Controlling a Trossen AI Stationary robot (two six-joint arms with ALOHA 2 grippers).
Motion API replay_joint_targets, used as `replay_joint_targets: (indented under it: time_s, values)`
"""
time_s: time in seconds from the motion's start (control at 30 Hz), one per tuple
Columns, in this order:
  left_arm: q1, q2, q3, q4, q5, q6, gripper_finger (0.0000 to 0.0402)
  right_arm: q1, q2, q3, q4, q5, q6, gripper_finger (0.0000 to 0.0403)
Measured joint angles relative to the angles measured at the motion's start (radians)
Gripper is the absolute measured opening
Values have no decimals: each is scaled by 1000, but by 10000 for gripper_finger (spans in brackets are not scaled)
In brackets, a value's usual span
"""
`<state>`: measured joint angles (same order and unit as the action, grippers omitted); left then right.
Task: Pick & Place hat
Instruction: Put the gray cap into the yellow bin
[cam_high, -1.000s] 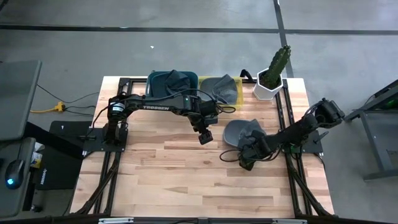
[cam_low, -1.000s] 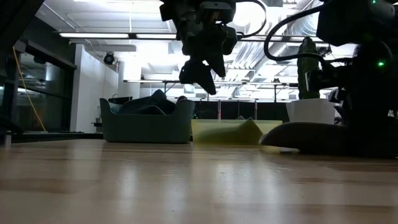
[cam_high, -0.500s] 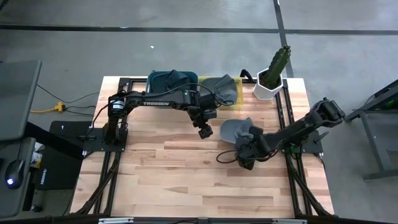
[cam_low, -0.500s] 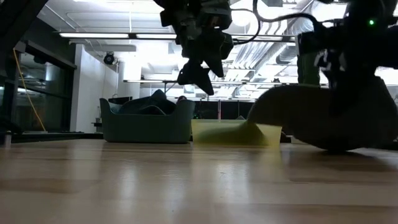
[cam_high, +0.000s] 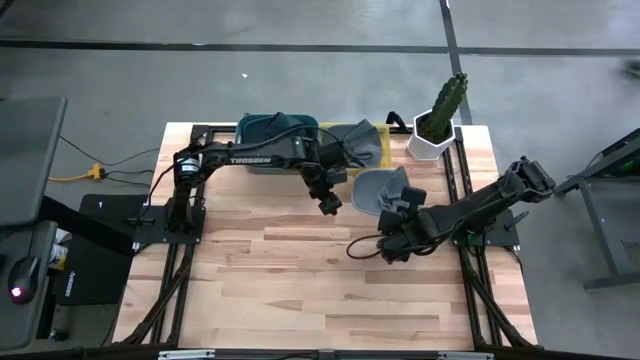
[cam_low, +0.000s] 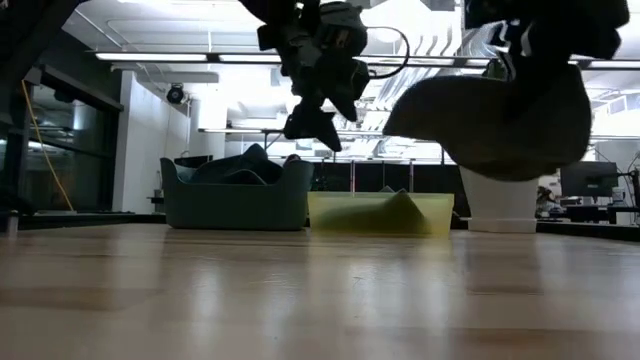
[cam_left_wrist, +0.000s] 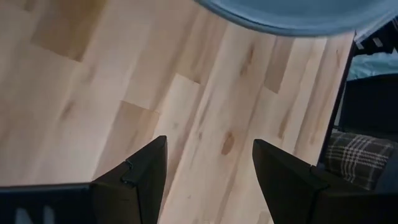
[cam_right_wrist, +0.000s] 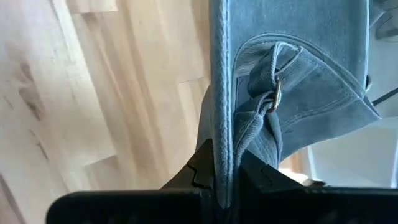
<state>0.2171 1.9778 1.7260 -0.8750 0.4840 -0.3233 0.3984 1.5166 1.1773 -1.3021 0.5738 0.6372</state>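
A grey-blue hat (cam_high: 376, 190) hangs in the air over the table's right half, with my right gripper (cam_high: 398, 212) shut on it. In the low view the hat (cam_low: 500, 125) is well above the wood, below my right gripper (cam_low: 520, 40). My left gripper (cam_high: 328, 205) hovers open just left of the hat and touches nothing. In the left wrist view it (cam_left_wrist: 208, 180) has bare table between its fingers and the hat's rim (cam_left_wrist: 292, 15) ahead. My right gripper pinches the hat's stitched rim edge (cam_right_wrist: 219, 146) between its two fingers, beside the back strap with its small buckle (cam_right_wrist: 273, 93). The fingers come slanting down from the table's right. The hat hangs below them, lifted clear of the table.
A teal bin (cam_high: 262, 128) with dark cloth and a yellow-green bin (cam_high: 335, 133) holding another hat (cam_high: 362, 143) stand at the far edge. A cactus in a white pot (cam_high: 432, 140) stands at the far right. Bare wood lies across the table's near half.
My right gripper has risen and turned its wrist, staying shut. The hat, which lay on the table, is now lifted clear and hangs from the gripper. My left gripper has drifted a little toward the far edge, still open.
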Motion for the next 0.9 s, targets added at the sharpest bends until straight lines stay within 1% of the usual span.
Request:
replay_joint_targets:
  time_s: [0.13,0.23,0.3,0.4,0.47,0.5,0.53,0.67,0.73,0.9]
  values:
    - [29,-42,1,-36,-7,5,213,-20,0,40,-29,30,-57,15]
    - [49,-94,0,-82,-55,22,213,-40,0,62,-44,49,-91,15]
    - [55,-123,3,-71,-80,37,213,-54,-3,73,-44,54,-116,15]
    - [67,-190,-2,-135,-118,65,213,-75,-12,83,-45,64,-146,15]
    - [67,-227,4,-128,-143,73,213,-88,-21,83,-41,67,-168,15]
    - [67,-248,2,-157,-159,79,213,-96,-27,83,-38,67,-173,15]
    - [67,-269,-2,-189,-164,84,213,-103,-35,83,-38,67,-177,15]
    - [64,-355,1,-223,-166,85,213,-128,-77,84,-27,70,-208,15]
    - [64,-404,0,-240,-183,84,213,-141,-98,84,-21,71,-227,15]
    - [65,-535,-1,-272,-270,84,213,-180,-146,84,-6,69,-283,15]
